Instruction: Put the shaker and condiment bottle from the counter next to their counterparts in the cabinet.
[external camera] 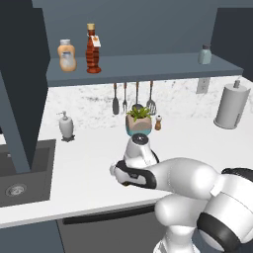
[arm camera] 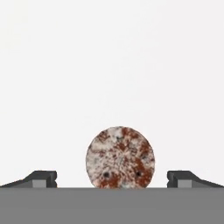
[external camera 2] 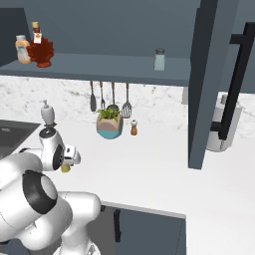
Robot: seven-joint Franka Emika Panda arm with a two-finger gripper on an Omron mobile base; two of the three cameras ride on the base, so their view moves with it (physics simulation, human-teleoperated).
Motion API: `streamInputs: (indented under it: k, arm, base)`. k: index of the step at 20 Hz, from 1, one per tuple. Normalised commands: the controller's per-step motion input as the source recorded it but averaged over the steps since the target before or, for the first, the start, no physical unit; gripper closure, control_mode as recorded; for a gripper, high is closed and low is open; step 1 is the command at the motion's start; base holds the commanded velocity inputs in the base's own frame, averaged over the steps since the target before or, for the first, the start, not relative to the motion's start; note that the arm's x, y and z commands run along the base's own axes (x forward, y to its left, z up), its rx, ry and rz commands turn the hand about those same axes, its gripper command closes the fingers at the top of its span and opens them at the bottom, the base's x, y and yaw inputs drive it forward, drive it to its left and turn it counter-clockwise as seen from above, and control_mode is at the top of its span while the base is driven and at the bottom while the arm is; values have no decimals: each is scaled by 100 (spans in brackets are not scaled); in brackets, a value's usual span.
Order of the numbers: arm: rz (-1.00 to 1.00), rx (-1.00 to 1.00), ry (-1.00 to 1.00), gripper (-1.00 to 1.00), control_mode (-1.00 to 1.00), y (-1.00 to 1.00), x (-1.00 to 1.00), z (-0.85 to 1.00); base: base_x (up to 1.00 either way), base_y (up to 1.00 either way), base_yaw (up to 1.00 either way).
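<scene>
Condiment bottle already shelved beside the orange bottle in the cabinet; gripper, jaws spread wide, straddles the shaker on the counter.

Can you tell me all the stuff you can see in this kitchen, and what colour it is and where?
Orange bottle: one, orange with pale label, left on the shelf.
Condiment bottle: one, dark red-brown, tan cap, on the shelf beside the orange bottle.
Grey-green shaker: one, pale, right on the shelf.
Cabinet: one, dark blue-grey, on the wall.
Utensils: four, dark, hanging under the shelf.
Plant: one, green in a teal pot, on the counter.
Pepper mill: one, brown, beside the plant.
Soap dispenser: one, grey, near the sink.
Sink: one, dark, left.
Paper towel roll: one, grey, right.
Shaker: one, speckled brown cap seen from above, between the fingers.
Fingers: two, dark, apart either side of the shaker.
</scene>
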Motion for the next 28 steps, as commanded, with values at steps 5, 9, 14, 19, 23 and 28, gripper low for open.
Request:
streamInputs:
  k: [5, 9, 14, 19, 23, 28]
  arm:
    - [-1, 0, -2, -100, -100, 0, 13, -2]
    - [-2, 0, -2, -100, -100, 0, 14, 0]
    - [-2, 0, 0, -100, -100, 0, 13, 0]
    - [-2, -1, 0, -100, -100, 3, 1, -2]
    - [-3, -5, 0, 100, -100, 15, 0, -7]
    - [-4, -1, 0, 100, -100, 0, 0, -10]
  base:
    - [0, 0, 0]
    - [0, 0, 0]
    - [0, 0, 0]
    - [0, 0, 0]
    - [0, 0, 0]
    - [0, 0, 0]
